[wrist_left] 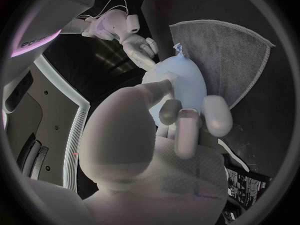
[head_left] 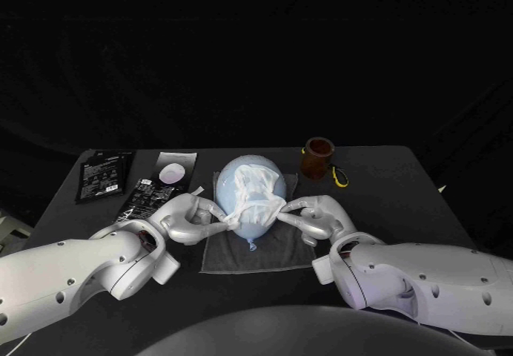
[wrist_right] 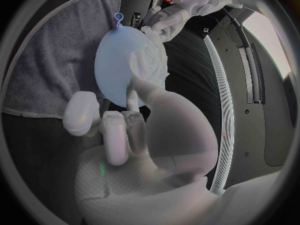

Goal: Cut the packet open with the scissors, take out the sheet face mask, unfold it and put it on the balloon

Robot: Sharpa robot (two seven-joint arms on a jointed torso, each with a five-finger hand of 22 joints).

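Where the balloon (head_left: pixel 244 165) lies on the grey towel (head_left: pixel 256 256) mid-table, I see the sheet face mask (head_left: pixel 256 196) draped over it. Left hand (head_left: pixel 190 220) pinches the mask's edge on its side; right hand (head_left: pixel 312 219) pinches the opposite edge. Scissors (head_left: pixel 341 176) lie behind to the right, a dark packet (head_left: pixel 105 175) far left.

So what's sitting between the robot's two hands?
The pale blue balloon, white sheet mask draped on it, lying on a grey towel, as the head view shows.
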